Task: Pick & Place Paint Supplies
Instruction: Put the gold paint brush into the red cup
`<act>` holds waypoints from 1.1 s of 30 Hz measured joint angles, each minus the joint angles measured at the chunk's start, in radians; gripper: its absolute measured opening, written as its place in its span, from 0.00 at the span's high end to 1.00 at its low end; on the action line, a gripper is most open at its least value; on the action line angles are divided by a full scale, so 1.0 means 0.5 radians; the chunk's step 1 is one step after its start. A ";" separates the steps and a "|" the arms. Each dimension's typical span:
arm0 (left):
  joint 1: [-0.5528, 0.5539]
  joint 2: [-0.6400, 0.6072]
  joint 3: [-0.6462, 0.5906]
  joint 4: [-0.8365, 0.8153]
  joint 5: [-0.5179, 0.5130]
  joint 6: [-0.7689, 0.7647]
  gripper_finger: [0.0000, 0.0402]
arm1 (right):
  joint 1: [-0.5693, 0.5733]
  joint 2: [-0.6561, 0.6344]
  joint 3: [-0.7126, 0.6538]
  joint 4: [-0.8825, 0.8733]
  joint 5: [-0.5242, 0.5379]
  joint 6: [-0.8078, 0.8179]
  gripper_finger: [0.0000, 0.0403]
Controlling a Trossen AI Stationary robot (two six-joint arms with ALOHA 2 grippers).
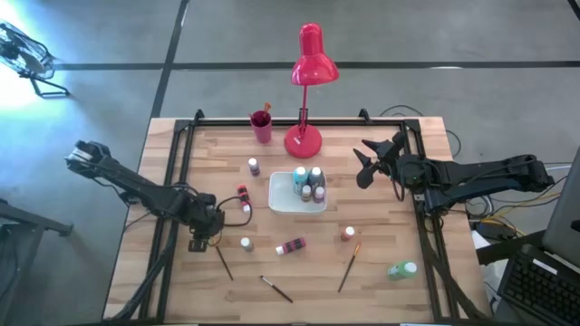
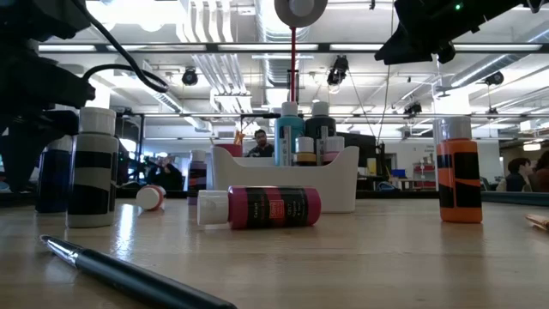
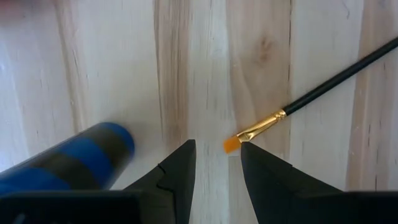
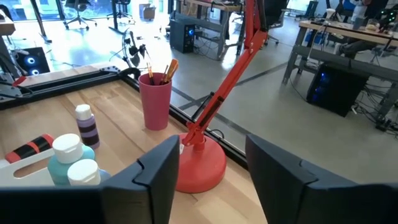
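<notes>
My left gripper [image 1: 207, 234] points down over the table's near left, open. In the left wrist view [image 3: 217, 155] the orange bristle tip [image 3: 231, 144] of a dark-handled brush [image 3: 336, 81] lies flat just off one fingertip, and a blue bottle [image 3: 68, 165] lies on its side to the other side. My right gripper [image 1: 367, 163] hovers open at the far right, level, facing the red lamp [image 4: 205, 162]. Loose bottles stand or lie around: purple [image 1: 253, 166], red [image 1: 243, 192], magenta on its side [image 1: 292, 245], orange [image 1: 348, 234], green [image 1: 402, 269].
A white tray [image 1: 281, 206] at mid-table holds several bottles. A red cup [image 1: 262, 125] with brushes stands at the far edge beside the lamp base [image 1: 303, 140]. Two more brushes [image 1: 276, 288] [image 1: 349, 263] lie near the front edge. Black rails frame the tabletop.
</notes>
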 joint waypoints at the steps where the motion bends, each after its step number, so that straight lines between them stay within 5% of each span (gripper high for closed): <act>1: -0.007 0.012 0.000 -0.001 0.003 0.007 0.67 | -0.001 0.000 0.000 0.000 0.000 0.000 0.54; 14: -0.178 0.103 0.152 -0.230 -0.030 -0.070 0.69 | 0.000 0.001 0.000 -0.005 0.001 -0.004 0.57; 22: -0.188 0.096 0.333 -0.352 -0.246 -0.165 0.72 | -0.001 0.001 0.000 -0.002 0.001 0.000 0.54; 28: -0.199 0.095 0.409 -0.376 -0.228 -0.698 0.73 | -0.001 0.001 0.000 -0.006 0.001 -0.024 0.56; 33: -0.197 0.093 0.436 -0.376 -0.089 -1.799 0.73 | -0.001 0.001 0.000 -0.006 0.001 -0.030 0.57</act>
